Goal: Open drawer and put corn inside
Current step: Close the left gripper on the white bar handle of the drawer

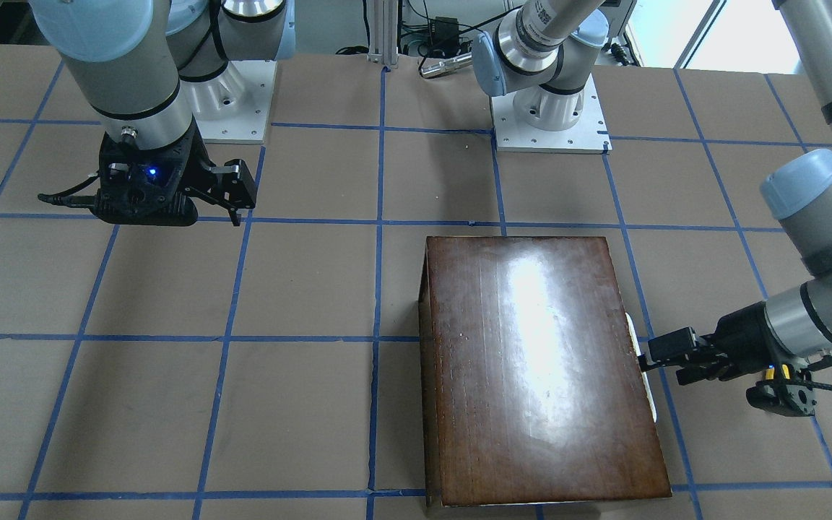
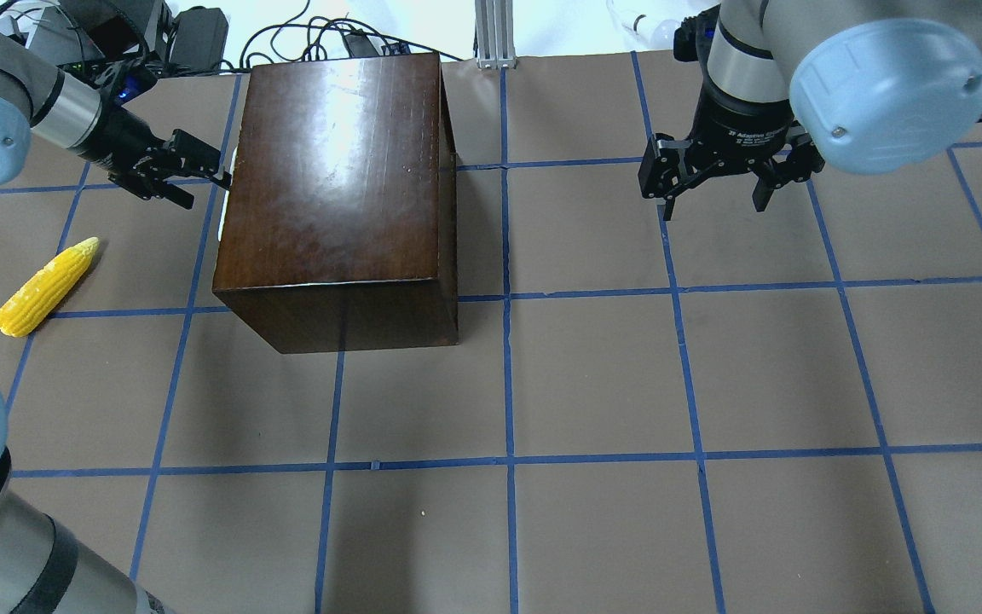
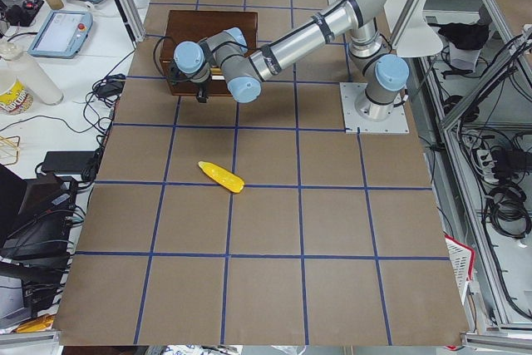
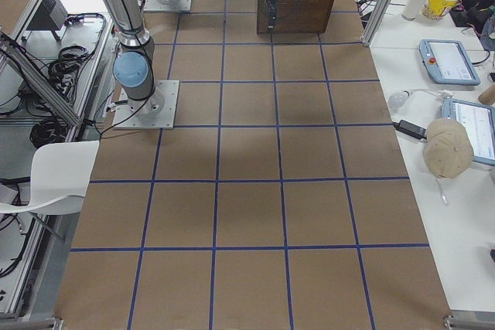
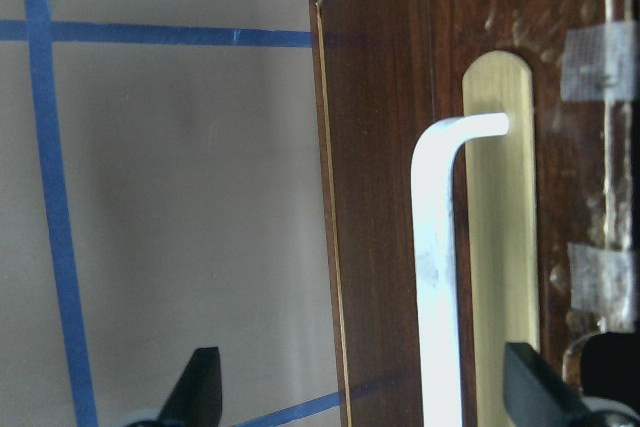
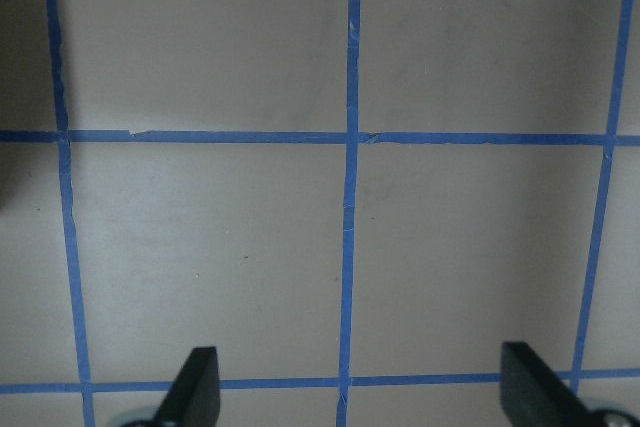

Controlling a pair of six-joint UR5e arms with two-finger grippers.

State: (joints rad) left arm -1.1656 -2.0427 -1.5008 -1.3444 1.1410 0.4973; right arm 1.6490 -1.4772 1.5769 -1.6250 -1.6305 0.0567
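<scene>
The left gripper [image 2: 201, 183] is level with the drawer front [image 5: 385, 197], its fingers spread apart and holding nothing. In the left wrist view the whitish handle [image 5: 437, 277] lies ahead of the tool, between the two fingertips but nearer one of them than the other. Whether the tips already reach past the handle bar cannot be told from these views. The drawer is shut inside the dark-brown box [image 2: 337, 170].

The corn [image 2: 46, 286] lies on the table to one side of the tool, towards the robot's base, well apart from the box. The right gripper [image 2: 713, 205] hangs over bare table far beyond the box, with its fingers also apart.

Probable faults from this position:
- Off-centre closure: the nearer finger meets the handle first and pushes the box sideways.
- Shallow grip: the fingers close on the bar's edge only and slip off during the pull.
- Box drag: nothing braces the box, so a pull may slide the whole box instead of opening the drawer.
</scene>
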